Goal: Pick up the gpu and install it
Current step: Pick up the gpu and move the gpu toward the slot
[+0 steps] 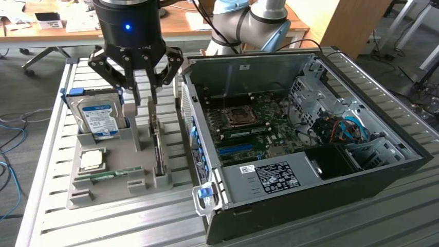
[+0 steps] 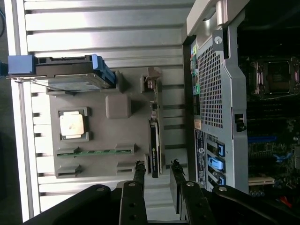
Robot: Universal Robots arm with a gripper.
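Above the grey holder (image 1: 113, 199), gripper (image 1: 145, 96): hangs pointing straight down over the holder's far end, toward the exterior view's right. Its fingers (image 2: 139, 174) stand partly spread, one on each side of the card's line, with a gap either way. It has hold of nothing.
gpu (image 1: 159, 146): stands on its long edge in a slot along the holder's right side in the exterior view, just beside the computer case (image 1: 309, 175). It is likely set upright so both flat faces are free for a pinch from above.
grip alignment: in the wrist view the card runs lengthwise between the two fingers, which suits closing across its thin section.
hard drive (image 1: 99, 117): propped upright at the holder's far left corner, well apart from the card.
cpu (image 1: 92, 158) and ram stick (image 1: 113, 174): the cpu lies flat in its recess, the ram stick stands on its long edge in its slots, left of the gpu.
motherboard (image 1: 250, 128): faces up in the opened case, so its slots seem reachable from above.
task state: card not yet lifted.
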